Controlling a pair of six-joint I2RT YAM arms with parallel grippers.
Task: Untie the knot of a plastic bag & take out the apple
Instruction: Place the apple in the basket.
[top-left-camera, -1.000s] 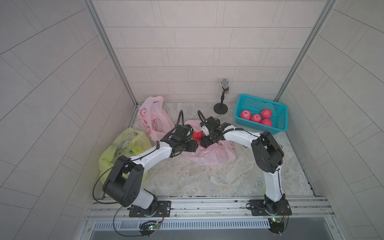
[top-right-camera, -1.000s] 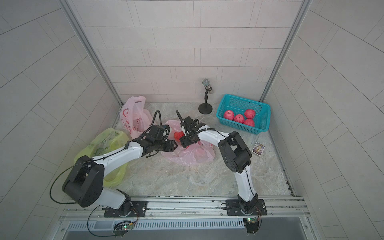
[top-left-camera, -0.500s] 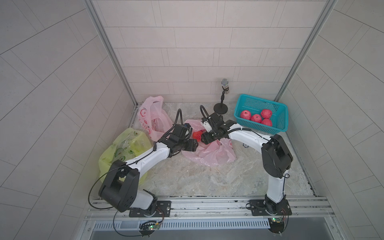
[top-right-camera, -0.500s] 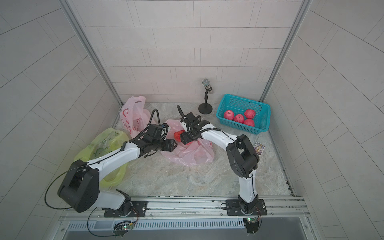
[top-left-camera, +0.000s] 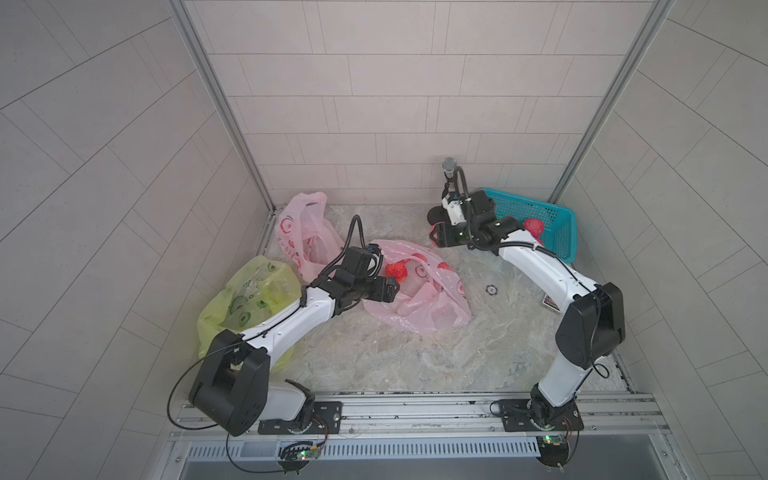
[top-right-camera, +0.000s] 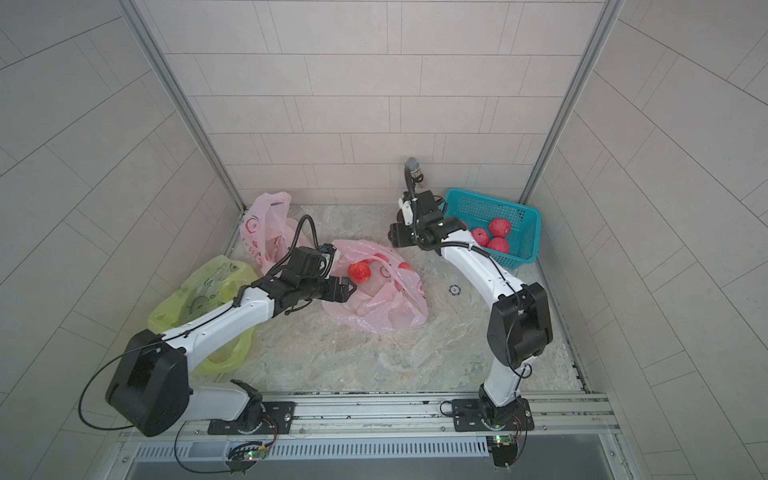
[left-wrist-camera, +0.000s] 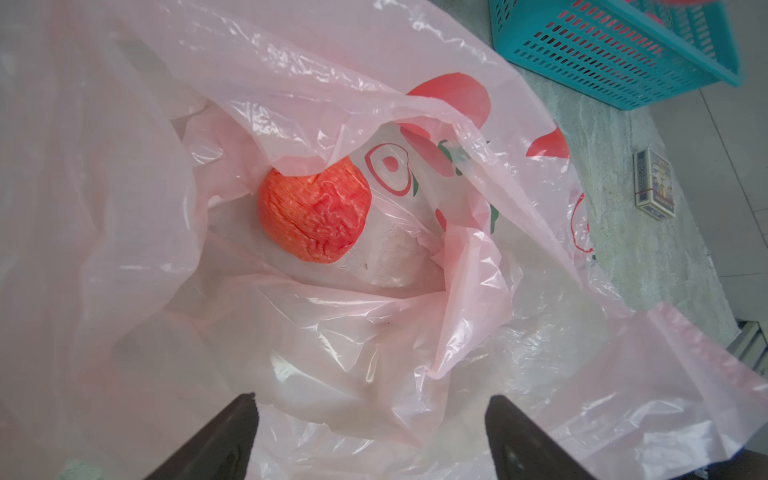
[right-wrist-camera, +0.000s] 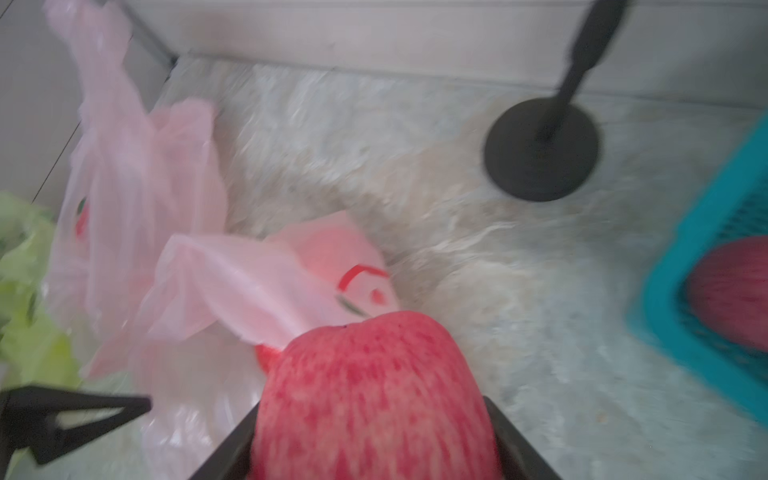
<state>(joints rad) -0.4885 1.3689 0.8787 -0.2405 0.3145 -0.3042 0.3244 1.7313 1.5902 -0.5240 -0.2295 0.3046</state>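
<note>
The marble table (top-left-camera: 395, 353) carries everything I watch. The open pink bag (top-left-camera: 419, 307) lies crumpled near its middle, and I place the rest from it. The teal basket (top-left-camera: 563, 239) stands well apart from the bag, toward the back wall on the right arm's side, with red apples in it. My left claw (left-wrist-camera: 374, 409) hangs just over the bag's mouth with its jaws spread wide and nothing between them; I cannot tell whether the tips brush the plastic. My right claw (right-wrist-camera: 370, 404) is clear of the bag, between it and the basket, clamped on the apple (right-wrist-camera: 365, 357), which is pinched between both fingers. A red fruit (left-wrist-camera: 313, 214) with a wrinkled skin sits inside the bag, partly under a fold of plastic.
</note>
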